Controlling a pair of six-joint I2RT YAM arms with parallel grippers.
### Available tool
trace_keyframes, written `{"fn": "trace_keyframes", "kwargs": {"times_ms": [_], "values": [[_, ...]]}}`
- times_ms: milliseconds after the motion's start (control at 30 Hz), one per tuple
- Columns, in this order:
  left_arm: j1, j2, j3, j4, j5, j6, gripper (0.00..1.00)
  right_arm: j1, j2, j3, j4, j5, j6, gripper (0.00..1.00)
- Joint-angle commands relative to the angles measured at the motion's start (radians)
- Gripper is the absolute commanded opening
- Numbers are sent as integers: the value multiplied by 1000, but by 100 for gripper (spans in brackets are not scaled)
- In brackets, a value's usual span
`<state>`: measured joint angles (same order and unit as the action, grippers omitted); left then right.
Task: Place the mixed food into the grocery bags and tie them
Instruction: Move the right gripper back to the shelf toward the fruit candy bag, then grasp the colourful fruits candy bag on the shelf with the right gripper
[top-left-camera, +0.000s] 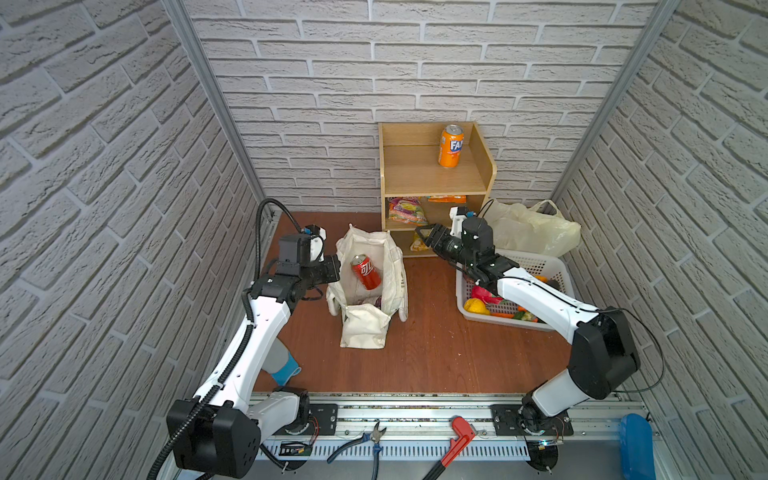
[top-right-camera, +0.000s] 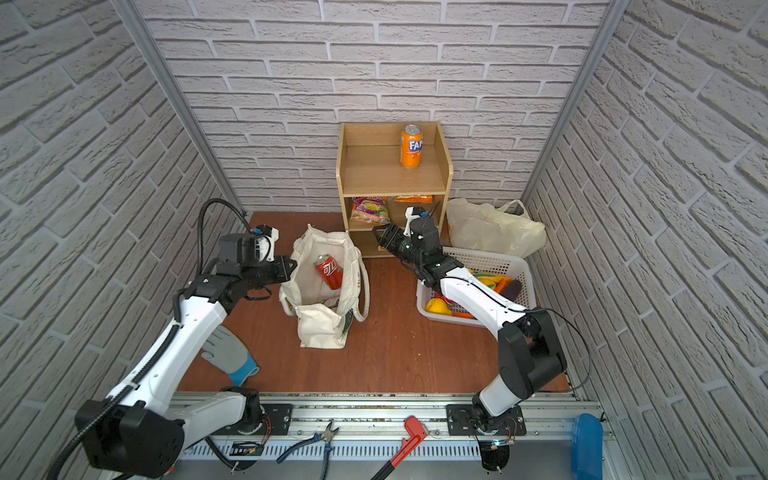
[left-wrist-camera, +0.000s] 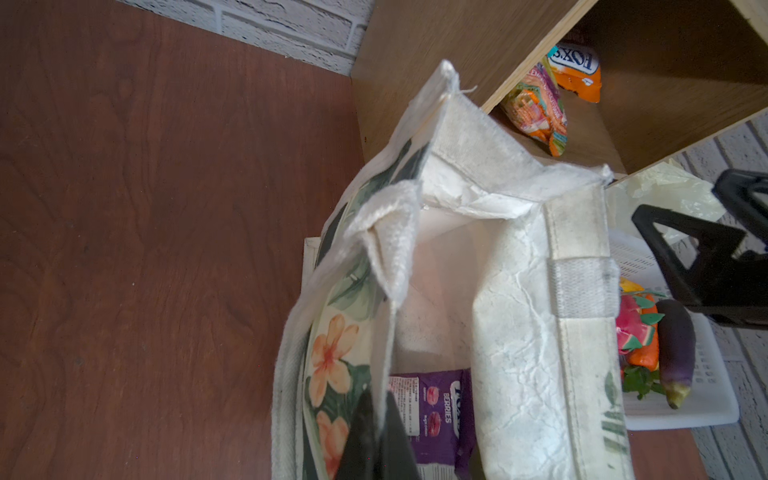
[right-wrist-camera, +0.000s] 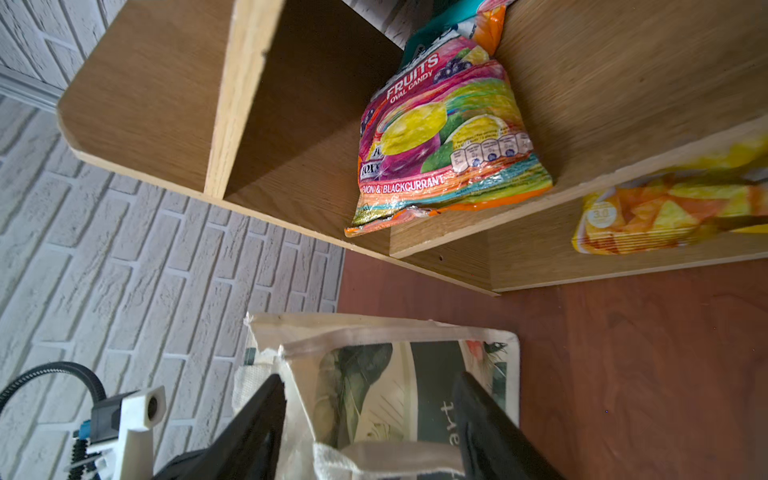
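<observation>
Left arm (top-left-camera: 257, 328), nearest the lens, ends in the left gripper (top-left-camera: 336, 266), pinched on the rim of the cream tote (top-left-camera: 365, 332) (mouth gaping). Right gripper (right-wrist-camera: 370, 378) hangs spread and empty just beside the tote. Inside lie a red can (top-left-camera: 366, 272) and a purple packet (left-wrist-camera: 436, 411).

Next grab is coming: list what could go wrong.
1. The left gripper pinches only a thin edge of the cloth bag; it may slip and the mouth sag shut.
2. The open right gripper hangs between bag and shelf; reaching for the candy packet, it might snag the bag or hit the shelf.
</observation>
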<state>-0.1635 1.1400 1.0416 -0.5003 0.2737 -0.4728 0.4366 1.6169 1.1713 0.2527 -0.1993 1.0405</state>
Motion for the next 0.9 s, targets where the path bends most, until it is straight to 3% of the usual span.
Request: {"fn": "trace_keyframes", "kwargs": {"times_ms": [0,867], "values": [[7,-11,-15,7,2,-6,0,1,34,-4,234,28,113,66],[12,3,-18,6,28,-6,0,24,354,207,401,63,301,67]]}}
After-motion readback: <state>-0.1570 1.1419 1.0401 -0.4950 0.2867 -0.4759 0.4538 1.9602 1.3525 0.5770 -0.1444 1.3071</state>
